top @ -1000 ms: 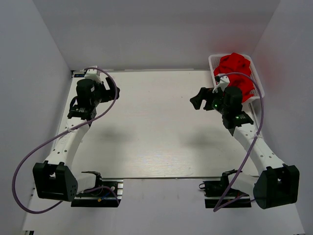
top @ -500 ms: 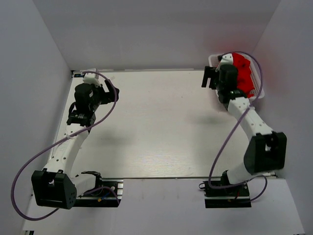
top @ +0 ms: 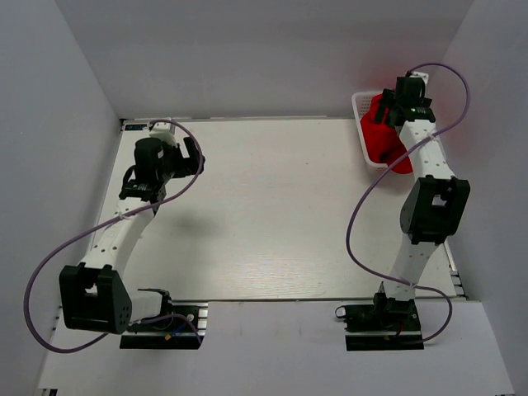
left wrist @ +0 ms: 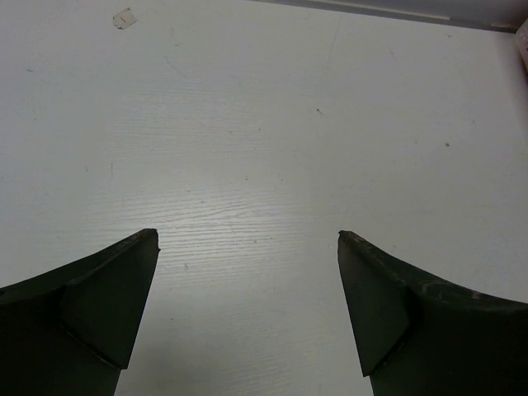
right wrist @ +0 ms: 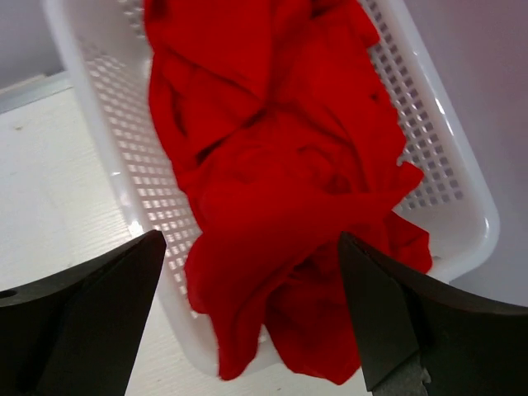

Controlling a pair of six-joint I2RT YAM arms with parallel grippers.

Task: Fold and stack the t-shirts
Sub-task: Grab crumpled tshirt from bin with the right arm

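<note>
Crumpled red t-shirts (right wrist: 280, 181) fill a white mesh basket (right wrist: 115, 140) at the table's back right corner; they also show in the top view (top: 386, 139), spilling over the basket's near rim. My right gripper (right wrist: 252, 239) is open and empty, hovering over the pile with a finger on each side; in the top view it (top: 402, 99) sits above the basket (top: 360, 103). My left gripper (left wrist: 247, 239) is open and empty above the bare white table; in the top view it (top: 196, 156) is at the back left.
Grey walls enclose the table (top: 264, 214) on the left, back and right. The basket stands against the right wall. A small scrap of tape (left wrist: 124, 17) lies on the table far ahead of the left gripper.
My right arm has swung from the table's right middle out to the back right corner and now hangs over the basket. My left gripper has shifted only slightly.
</note>
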